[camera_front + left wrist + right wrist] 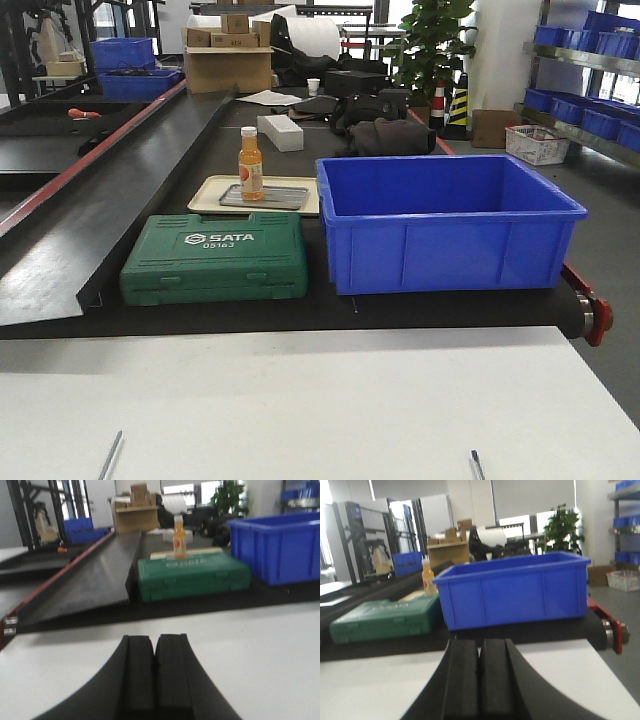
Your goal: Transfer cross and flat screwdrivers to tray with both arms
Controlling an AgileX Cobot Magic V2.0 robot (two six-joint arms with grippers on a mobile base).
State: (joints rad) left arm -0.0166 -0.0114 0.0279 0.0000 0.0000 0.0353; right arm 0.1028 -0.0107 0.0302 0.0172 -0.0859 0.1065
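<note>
In the front view only two thin steel shafts show at the bottom edge of the white table (320,400): one screwdriver (110,455) at the left and one screwdriver (477,464) at the right. Their handles are out of view, so I cannot tell cross from flat. The large matt-grey tray is out of view. My left gripper (155,642) is shut and empty above the white table. My right gripper (480,645) is also shut and empty above the table. Neither arm shows in the front view.
Beyond the table, on a black belt, lie a green SATA case (214,258) and a blue bin (445,218). Behind them an orange bottle (250,164) stands on a small shiny steel tray (265,197) on a beige tray (205,196). A black ramp (110,200) runs along the left.
</note>
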